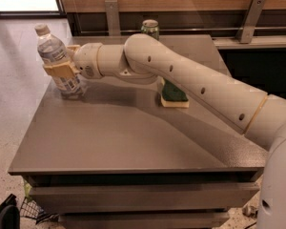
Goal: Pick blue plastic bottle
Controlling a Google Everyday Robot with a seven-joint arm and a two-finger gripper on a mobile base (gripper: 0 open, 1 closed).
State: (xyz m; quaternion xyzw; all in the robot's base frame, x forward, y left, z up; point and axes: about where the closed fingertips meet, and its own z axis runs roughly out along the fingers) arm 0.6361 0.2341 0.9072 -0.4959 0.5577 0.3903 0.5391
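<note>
The blue plastic bottle point(56, 56) is a clear bottle with a white cap and a pale label. It stands at the table's far left corner, leaning a little to the left. My gripper point(62, 71) is at the bottle's middle, with its tan fingers point(54, 70) closed around the label. The bottle's base is at the table top point(109, 137); I cannot tell whether it still touches. My arm reaches in from the right across the table.
A short green can point(150, 26) stands at the table's far edge behind my arm. A green and yellow sponge point(174, 95) lies right of centre under my forearm. The table's left edge drops to the floor just beside the bottle.
</note>
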